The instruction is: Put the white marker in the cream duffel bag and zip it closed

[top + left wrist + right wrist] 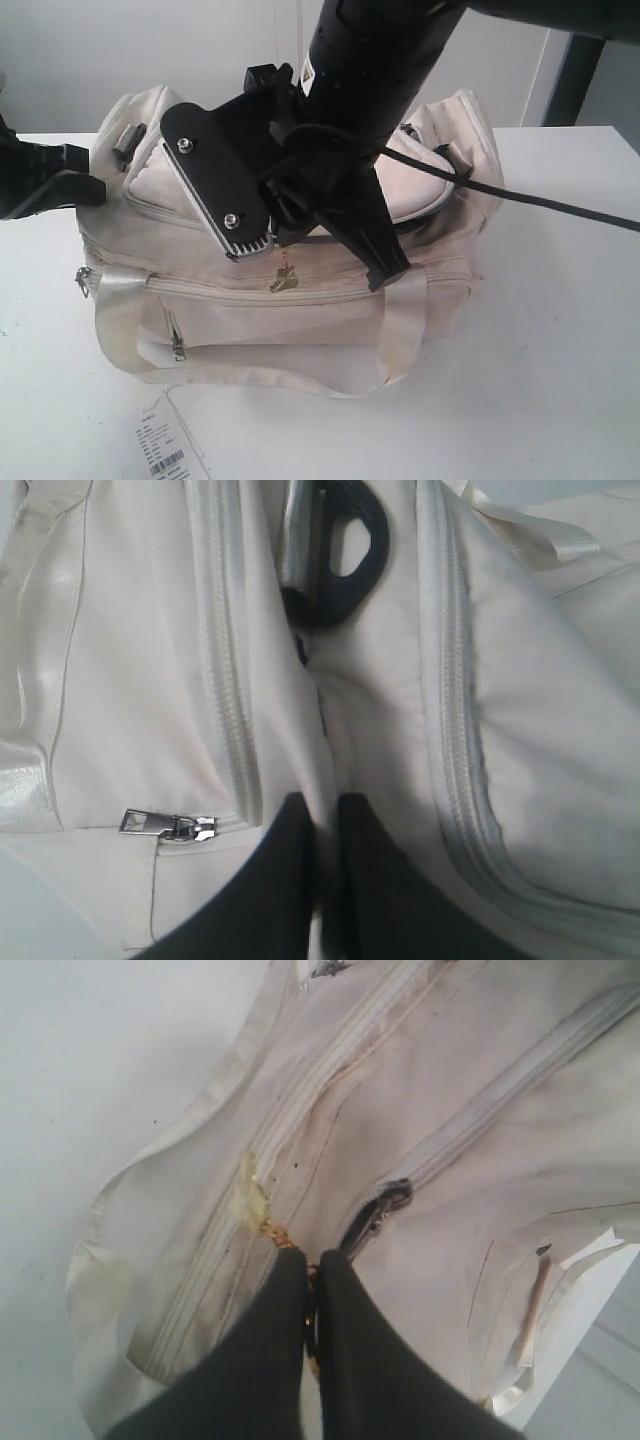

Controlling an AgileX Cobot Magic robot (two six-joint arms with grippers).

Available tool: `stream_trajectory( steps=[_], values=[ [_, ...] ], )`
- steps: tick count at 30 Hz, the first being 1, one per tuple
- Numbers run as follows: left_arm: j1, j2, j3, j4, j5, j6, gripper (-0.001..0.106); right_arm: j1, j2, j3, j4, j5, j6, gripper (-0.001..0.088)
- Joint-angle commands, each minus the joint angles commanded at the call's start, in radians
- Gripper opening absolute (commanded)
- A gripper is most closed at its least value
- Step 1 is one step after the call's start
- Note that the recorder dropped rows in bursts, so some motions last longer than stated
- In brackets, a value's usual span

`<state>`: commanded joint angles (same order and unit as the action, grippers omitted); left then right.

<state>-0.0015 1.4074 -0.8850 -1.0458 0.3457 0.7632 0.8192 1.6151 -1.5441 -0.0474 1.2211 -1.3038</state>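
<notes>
White table (560, 350), cream duffel bag (300, 310) resting on it. The right gripper (310, 1258) is clamped on the gold zipper pull (283, 280), while the left gripper (322, 800), fingers together, pinches a fabric fold at the bag's end.

Your right arm (380, 60) enters the exterior view from 1 o'clock and slants down to the middle, with its black wrist plate (215, 170) facing 10 o'clock. Your right gripper (312, 1260) has its two dark fingers (360, 1360) close together, with only a thin slit between them. Your left gripper (320, 805) sits at the 9 o'clock edge of the exterior view and points toward 3 o'clock, its fingers likewise nearly touching.
</notes>
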Motion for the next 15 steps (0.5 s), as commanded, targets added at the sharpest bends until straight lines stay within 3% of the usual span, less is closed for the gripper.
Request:
stream_trajectory(
  steps=[15],
  values=[
    [0.0,0.0,0.0,0.0,0.002,0.0,0.0,0.0,-0.002,0.0,-0.041,0.0,0.023,0.0]
  ],
)
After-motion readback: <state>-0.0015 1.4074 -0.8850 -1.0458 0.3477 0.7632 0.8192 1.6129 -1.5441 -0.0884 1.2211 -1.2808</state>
